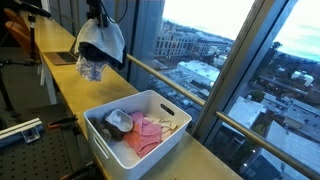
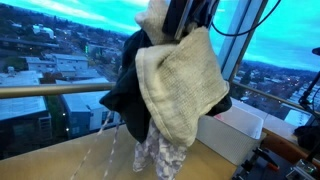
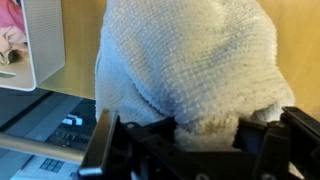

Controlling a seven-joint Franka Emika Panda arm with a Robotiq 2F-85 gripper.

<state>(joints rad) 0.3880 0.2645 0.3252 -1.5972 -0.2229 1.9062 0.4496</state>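
My gripper is shut on a bundle of cloths, with a cream knitted towel filling the wrist view between the dark fingers. In an exterior view the bundle hangs in the air above the wooden counter: the cream towel, a dark garment behind it and a pale patterned cloth dangling below. In an exterior view the bundle hangs from the gripper over the far part of the counter, well apart from the white basket.
The white basket holds pink and grey clothes; its slotted wall shows in the wrist view. A metal rail and tall windows run along the counter's far side. A perforated board lies below the counter edge.
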